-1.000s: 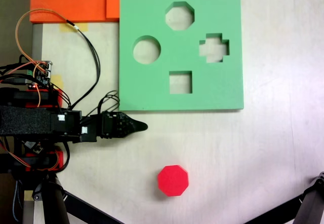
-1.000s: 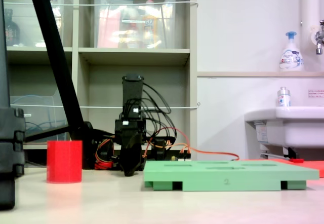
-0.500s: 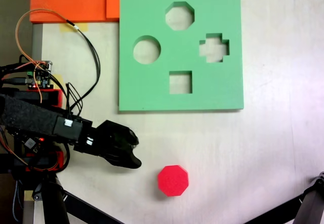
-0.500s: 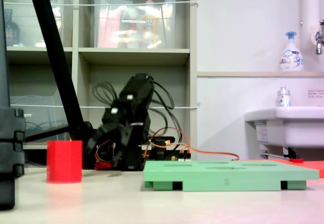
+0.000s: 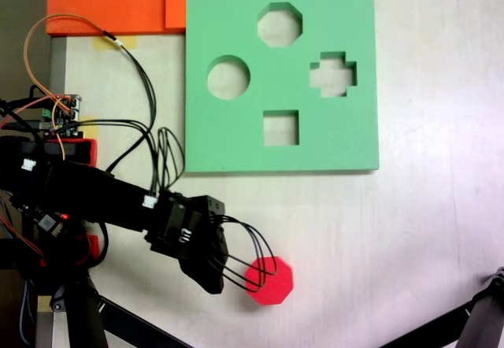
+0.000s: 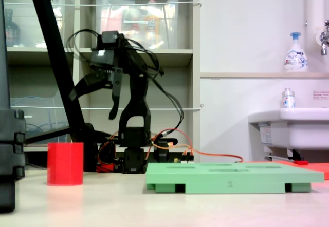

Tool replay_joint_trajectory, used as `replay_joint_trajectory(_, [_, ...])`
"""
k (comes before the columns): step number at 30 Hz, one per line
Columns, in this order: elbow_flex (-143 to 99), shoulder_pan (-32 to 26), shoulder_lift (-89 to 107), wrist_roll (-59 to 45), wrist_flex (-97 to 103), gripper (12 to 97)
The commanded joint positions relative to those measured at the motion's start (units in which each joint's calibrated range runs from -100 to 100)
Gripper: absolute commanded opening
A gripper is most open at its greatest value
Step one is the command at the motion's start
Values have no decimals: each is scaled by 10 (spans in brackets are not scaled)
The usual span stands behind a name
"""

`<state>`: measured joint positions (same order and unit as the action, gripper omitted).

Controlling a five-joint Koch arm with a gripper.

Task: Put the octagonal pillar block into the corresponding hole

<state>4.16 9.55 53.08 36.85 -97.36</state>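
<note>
The red octagonal pillar block (image 5: 272, 282) stands upright on the pale table, below the green foam board (image 5: 236, 143). The octagonal hole (image 5: 279, 24) is the cutout at the board's top middle and is empty. From above, my gripper (image 5: 213, 275) hangs beside the block's left edge, with cables looping over the block. In the side view the gripper (image 6: 95, 102) is raised well above the table, up and to the right of the block (image 6: 65, 164). It is open, its two fingers spread apart with nothing between them.
The board also has round (image 5: 228, 77), cross (image 5: 332, 74) and square (image 5: 281, 127) cutouts. Orange foam sheets (image 5: 118, 1) lie at the top left. Black tripod legs (image 5: 118, 316) cross the bottom corners. A sink (image 6: 290, 127) and shelves stand behind the table.
The arm swung from beside the board's lower left corner toward the red block and rose high off the table. The gripper's fingers have spread open.
</note>
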Motion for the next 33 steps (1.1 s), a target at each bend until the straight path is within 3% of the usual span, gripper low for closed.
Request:
replay_joint_trajectory(1, [63, 3, -21, 7, -26, 784])
replay_joint_trajectory(5, [104, 14, -94, 9, -26, 895])
replay_joint_trajectory(20, [230, 25, -423, 8, -26, 893])
replay_joint_trajectory(33, [256, 25, -550, 8, -26, 889])
